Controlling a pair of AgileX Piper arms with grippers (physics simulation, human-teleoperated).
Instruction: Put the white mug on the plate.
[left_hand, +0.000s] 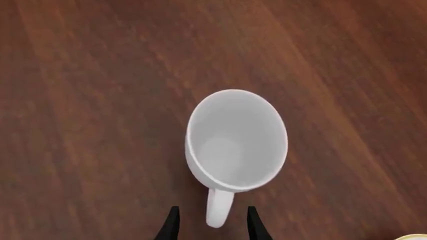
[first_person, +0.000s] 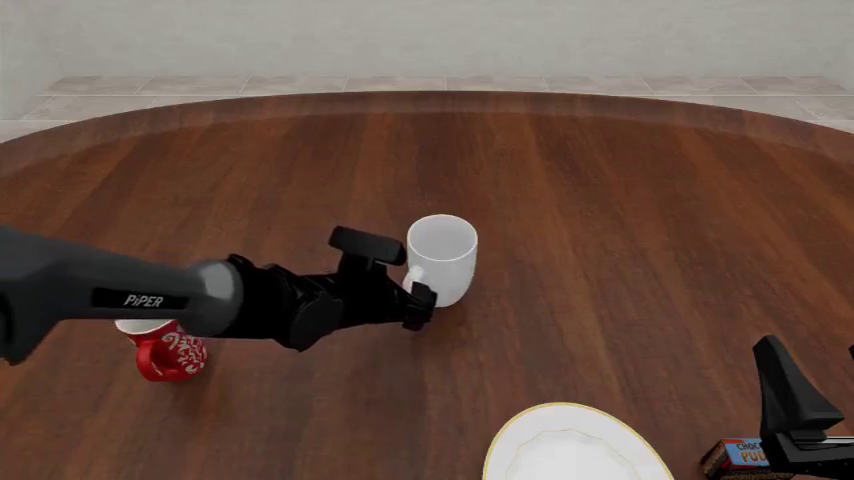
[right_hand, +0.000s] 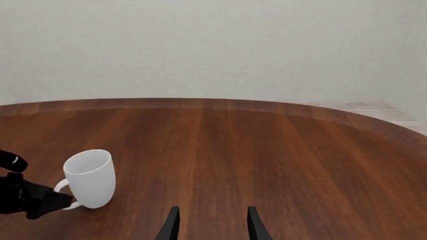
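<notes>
A: White mug (first_person: 442, 257) upright on table (first_person: 641, 230), handle between left gripper (left_hand: 211, 224) fingers, jaws parted, contact unclear.
B: Plate (first_person: 577, 446) near front edge, apart. Right gripper (right_hand: 211, 224) agape, empty.

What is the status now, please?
Left gripper open around handle of glossy white ceramic mug. Right gripper open, idle. Gold-rimmed round plate unobstructed.

The front view looks forward and down over the round wooden table (first_person: 641, 230) from the arms' side. The left wrist camera stares steeply down, close above the white mug (left_hand: 237, 142). The right wrist camera faces level across the table, sharing that mug (right_hand: 90, 178).
</notes>
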